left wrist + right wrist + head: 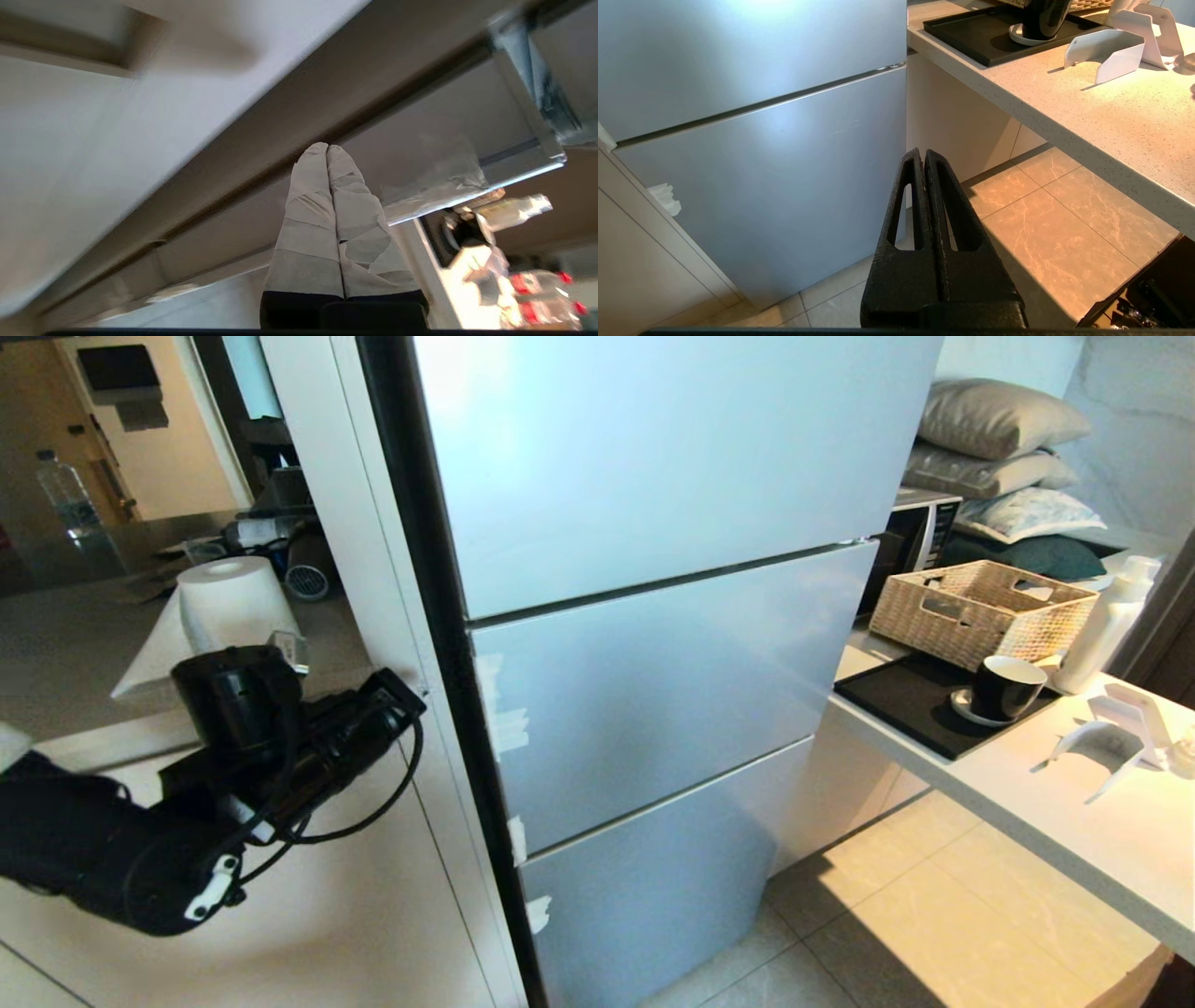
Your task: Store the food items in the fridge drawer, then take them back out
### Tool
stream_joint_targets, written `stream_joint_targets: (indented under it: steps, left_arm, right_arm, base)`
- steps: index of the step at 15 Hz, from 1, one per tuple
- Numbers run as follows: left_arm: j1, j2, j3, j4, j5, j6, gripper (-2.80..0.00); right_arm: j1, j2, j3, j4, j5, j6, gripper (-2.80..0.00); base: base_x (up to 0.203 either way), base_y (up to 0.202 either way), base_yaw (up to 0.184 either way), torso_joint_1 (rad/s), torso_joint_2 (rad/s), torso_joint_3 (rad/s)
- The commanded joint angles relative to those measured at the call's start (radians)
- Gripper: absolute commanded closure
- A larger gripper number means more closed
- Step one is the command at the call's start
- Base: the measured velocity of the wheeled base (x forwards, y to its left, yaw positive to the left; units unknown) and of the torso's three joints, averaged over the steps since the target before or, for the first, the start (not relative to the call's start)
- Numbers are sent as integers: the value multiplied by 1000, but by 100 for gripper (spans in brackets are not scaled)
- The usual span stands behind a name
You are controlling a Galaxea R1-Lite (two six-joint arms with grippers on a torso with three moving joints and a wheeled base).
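Note:
The silver fridge (653,663) stands shut, all three of its door fronts closed. The food items and the fridge drawer are out of view. My left arm (280,756) is raised at the fridge's left side, by the dark edge of its doors. In the left wrist view my left gripper (327,147) has its tape-wrapped fingers (308,224) pressed together, holding nothing, with the tips close to a dark seam (261,154) of the fridge. My right gripper (923,151) hangs low, shut and empty, facing the lowest fridge front (761,177) and the tiled floor (1064,224).
A white counter (1074,821) juts out to the right of the fridge. It carries a black tray (896,700), a black cup (1004,686), a wicker basket (980,607), a white bottle (1111,616) and a white stand (1116,733). A paper roll (233,602) sits at the left.

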Motion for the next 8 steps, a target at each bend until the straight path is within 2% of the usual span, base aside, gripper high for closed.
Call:
stream_joint_targets:
  steps: [1, 8]
  left_arm:
    - [-20, 41, -43, -7, -12, -11, 0]
    - [-52, 123, -163, -7, -8, -8, 0]
  right_arm:
    - [1, 1, 0, 0, 0, 0, 0]
    - [1, 1, 0, 0, 0, 0, 0]
  base:
    - [0, 0, 0, 0, 0, 0]
    - [0, 0, 0, 0, 0, 0]
